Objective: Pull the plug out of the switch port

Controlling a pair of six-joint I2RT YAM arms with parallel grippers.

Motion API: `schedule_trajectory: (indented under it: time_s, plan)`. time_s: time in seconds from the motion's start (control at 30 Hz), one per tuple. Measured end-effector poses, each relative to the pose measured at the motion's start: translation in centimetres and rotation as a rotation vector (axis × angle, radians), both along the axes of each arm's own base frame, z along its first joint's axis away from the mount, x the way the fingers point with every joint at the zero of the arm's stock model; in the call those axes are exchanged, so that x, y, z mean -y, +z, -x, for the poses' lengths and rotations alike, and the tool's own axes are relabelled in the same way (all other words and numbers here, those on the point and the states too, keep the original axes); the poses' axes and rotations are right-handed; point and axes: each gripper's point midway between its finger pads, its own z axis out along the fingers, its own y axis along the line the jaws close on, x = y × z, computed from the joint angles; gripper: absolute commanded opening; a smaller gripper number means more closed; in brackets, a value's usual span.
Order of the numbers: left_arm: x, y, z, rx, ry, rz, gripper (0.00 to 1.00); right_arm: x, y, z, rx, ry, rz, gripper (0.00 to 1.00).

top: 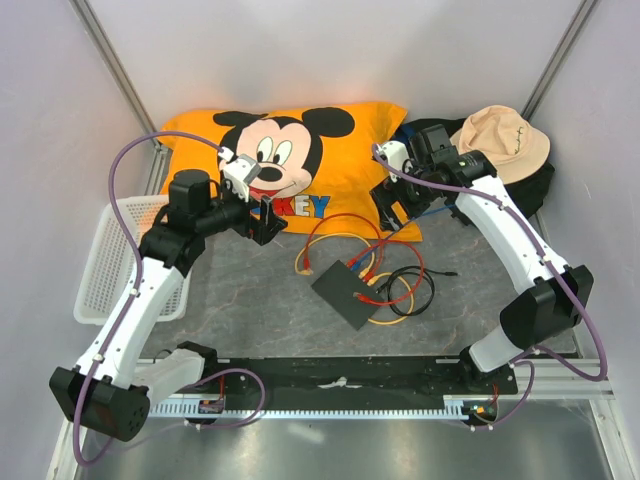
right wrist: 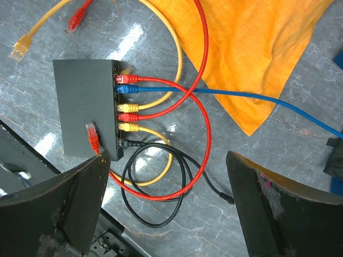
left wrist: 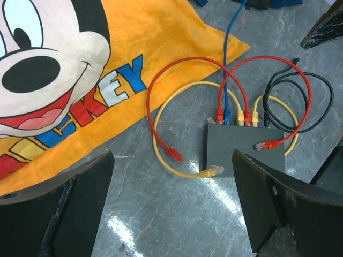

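right wrist: both grippers spread wide, no plug taken yet

your right gripper [right wrist: 167, 158] hangs released and empty above the switch [right wrist: 86, 107]. the switch lies below it, toward the finger on the left of that view, and the row of plugs [right wrist: 130, 107] faces the gap between the fingers. your left gripper [left wrist: 172, 155] is also spread wide and holds nothing, with the switch just ahead of its right-hand finger. you're at the approach step, i judge. next you need to drop onto one plug, close across its body and pull straight away from the ports. the latch tabs are too small to make out and may need a squeeze.
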Motion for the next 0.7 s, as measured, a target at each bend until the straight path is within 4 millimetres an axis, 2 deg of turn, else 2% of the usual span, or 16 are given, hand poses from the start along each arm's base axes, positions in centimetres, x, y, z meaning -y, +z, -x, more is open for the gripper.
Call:
schedule_trajectory:
  time_s: [0.2,0.33,0.4,0.43,0.47,0.5,0.53,0.6,0.63,0.7]
  plan:
    - [0.4,0.0,0.2,-0.002,-0.013,0.000,1.00,-0.2,-0.5,-0.3,-0.019,-0.003,0.001,0.96]
    - [1.9,1.2,-0.3,0.004,-0.057,0.006,1.00,-1.3,-0.5,-2.1,-0.029,-0.001,-0.016,0.90]
    - [2.8,1.6,-0.2,0.012,-0.081,0.009,0.98,-2.1,-0.6,-2.9,-0.037,0.011,-0.037,0.75]
    - [3.2,1.5,0.0,0.012,-0.096,0.009,0.92,-2.6,-0.5,-3.2,-0.041,0.024,-0.052,0.69]
    - [3.6,1.5,0.3,0.009,-0.109,0.009,0.88,-3.1,-0.6,-3.4,-0.048,0.037,-0.070,0.52]
    - [4.0,1.4,0.6,0.006,-0.122,0.009,0.83,-3.6,-0.8,-3.4,-0.060,0.054,-0.087,0.45]
    - [4.4,1.2,1.0,0.004,-0.139,0.008,0.78,-4.0,-1.0,-3.2,-0.072,0.077,-0.100,0.42]
    - [5.2,0.4,1.7,-0.011,-0.167,0.005,0.81,-5.0,-1.6,-2.7,-0.115,0.116,-0.135,0.44]
    - [5.7,-0.6,2.3,-0.027,-0.188,-0.002,0.86,-5.7,-2.1,-2.3,-0.141,0.141,-0.152,0.47]
    - [6.7,-2.8,3.9,-0.075,-0.237,-0.024,0.85,-6.7,-3.3,-1.9,-0.182,0.178,-0.163,0.50]
